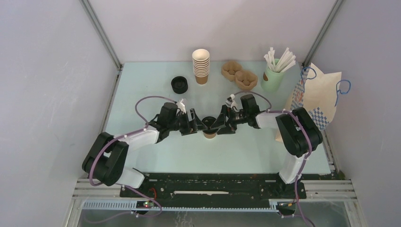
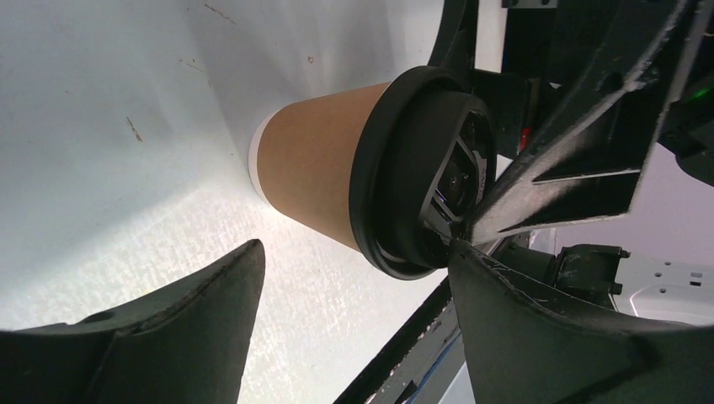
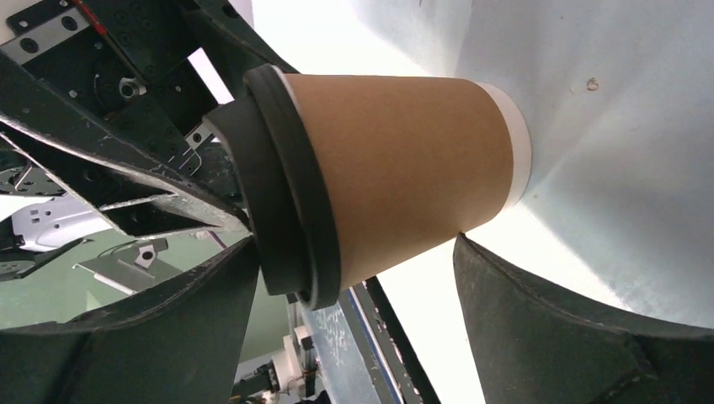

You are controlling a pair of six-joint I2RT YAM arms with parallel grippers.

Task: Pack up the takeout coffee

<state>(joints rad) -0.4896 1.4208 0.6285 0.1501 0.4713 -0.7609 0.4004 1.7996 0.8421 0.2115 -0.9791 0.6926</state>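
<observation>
The takeout coffee cup (image 1: 210, 135), brown kraft paper with a black lid (image 1: 208, 123) on it, stands on the table midway between both arms. My left gripper (image 1: 196, 125) is open; in the left wrist view (image 2: 354, 252) the cup (image 2: 316, 172) lies just ahead of the fingertips, and one finger (image 2: 522, 320) touches the lid rim (image 2: 375, 181). My right gripper (image 1: 221, 124) is open too; in the right wrist view (image 3: 355, 244) the cup (image 3: 404, 160) sits across the gap, with one fingertip at the lid (image 3: 286, 185) and the other near the cup's base.
At the back stand a stack of paper cups (image 1: 201, 66), a pile of black lids (image 1: 179, 84), brown pulp trays (image 1: 239, 75) and a pale green cup with white straws (image 1: 272, 78). A paper bag with blue handles (image 1: 314, 97) stands at the right.
</observation>
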